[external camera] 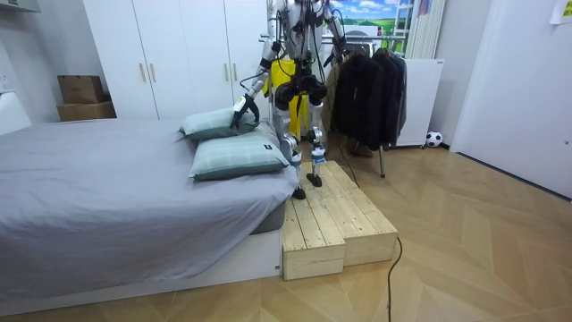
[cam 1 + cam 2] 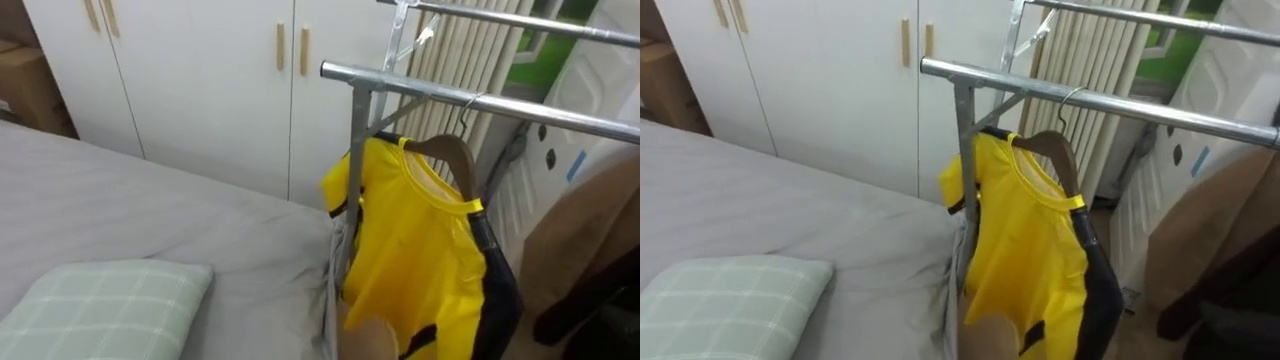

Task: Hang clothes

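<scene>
— Well, where was the bright yellow T-shirt (image 2: 415, 250)?
— On a brown wooden hanger (image 2: 450, 150), hooked over the grey metal rail (image 2: 420, 89) of the clothes rack, right of the grey bed (image 2: 150, 210). A black garment (image 2: 500, 290) hung just behind it.
— And the robot?
— It stood on the pale wooden platform (image 1: 331, 215) beside the bed. Its left robot hand (image 1: 243, 109) hung near a pale green checked pillow (image 1: 214, 125); it was open.
</scene>
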### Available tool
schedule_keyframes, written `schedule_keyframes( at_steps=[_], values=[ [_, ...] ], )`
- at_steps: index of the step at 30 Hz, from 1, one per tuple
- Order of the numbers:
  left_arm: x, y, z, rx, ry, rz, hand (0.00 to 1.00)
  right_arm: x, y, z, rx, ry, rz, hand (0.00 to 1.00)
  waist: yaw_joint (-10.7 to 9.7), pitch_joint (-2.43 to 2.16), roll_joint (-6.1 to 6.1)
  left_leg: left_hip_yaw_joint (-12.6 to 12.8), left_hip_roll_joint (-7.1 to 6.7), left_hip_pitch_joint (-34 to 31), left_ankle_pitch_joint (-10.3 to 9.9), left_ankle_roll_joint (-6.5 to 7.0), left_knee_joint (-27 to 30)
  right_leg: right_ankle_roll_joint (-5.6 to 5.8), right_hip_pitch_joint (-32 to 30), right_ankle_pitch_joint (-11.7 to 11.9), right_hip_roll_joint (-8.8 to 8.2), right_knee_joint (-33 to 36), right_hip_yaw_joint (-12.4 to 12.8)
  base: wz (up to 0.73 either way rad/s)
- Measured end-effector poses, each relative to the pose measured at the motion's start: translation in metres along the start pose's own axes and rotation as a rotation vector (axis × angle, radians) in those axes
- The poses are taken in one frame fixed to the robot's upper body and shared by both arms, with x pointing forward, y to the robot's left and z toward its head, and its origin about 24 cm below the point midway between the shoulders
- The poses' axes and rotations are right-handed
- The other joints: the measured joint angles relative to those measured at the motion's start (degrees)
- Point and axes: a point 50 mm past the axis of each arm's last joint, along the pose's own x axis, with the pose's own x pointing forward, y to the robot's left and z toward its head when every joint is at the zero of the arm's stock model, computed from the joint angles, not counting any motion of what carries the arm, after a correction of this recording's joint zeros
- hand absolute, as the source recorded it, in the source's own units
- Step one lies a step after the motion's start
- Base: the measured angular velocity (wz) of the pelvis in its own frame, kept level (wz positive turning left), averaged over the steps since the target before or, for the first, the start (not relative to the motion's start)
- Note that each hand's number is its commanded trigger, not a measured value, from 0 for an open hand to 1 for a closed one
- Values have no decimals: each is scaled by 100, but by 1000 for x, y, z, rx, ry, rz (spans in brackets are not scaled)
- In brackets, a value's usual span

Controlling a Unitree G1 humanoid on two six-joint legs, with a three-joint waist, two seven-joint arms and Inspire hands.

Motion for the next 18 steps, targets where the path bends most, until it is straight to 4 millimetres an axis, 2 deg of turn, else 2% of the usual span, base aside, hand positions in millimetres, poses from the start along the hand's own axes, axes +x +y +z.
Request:
schedule_keyframes(
  at_steps=[3, 8, 11, 13, 18],
  values=[
    [-1, 0, -2, 0, 6, 7, 0, -11, 5, -22, 23, 67, -5, 0, -3, 22, 30, 19, 25, 10, 7, -38, -71, -13, 3, 8, 50, -60, 3, -6],
    [-2, -5, -4, -48, 24, -13, 0, -38, 18, -62, 126, 214, 18, 0, -25, 31, 143, 26, 33, 38, 38, -83, -150, -36, -20, -8, 86, -66, 20, 0],
    [-4, -8, -7, -59, 38, -13, 0, -48, 22, -88, 168, 328, 5, 0, -39, 54, 143, 81, 41, 52, 38, -89, -167, -47, -25, -22, 111, -65, 79, -5],
    [-5, -11, -7, -63, 43, -15, 0, -54, 24, -99, 171, 377, -1, 0, -72, 69, 162, 102, 40, 45, 38, -89, -191, -48, -27, -23, 111, -63, 91, -8],
    [-8, -19, -11, -53, 53, -35, 0, -66, 27, -122, 208, 475, -9, 0, -77, 65, 212, 150, 35, 45, 39, -90, -196, -50, -72, -25, 121, -59, 145, -5]
  ],
)
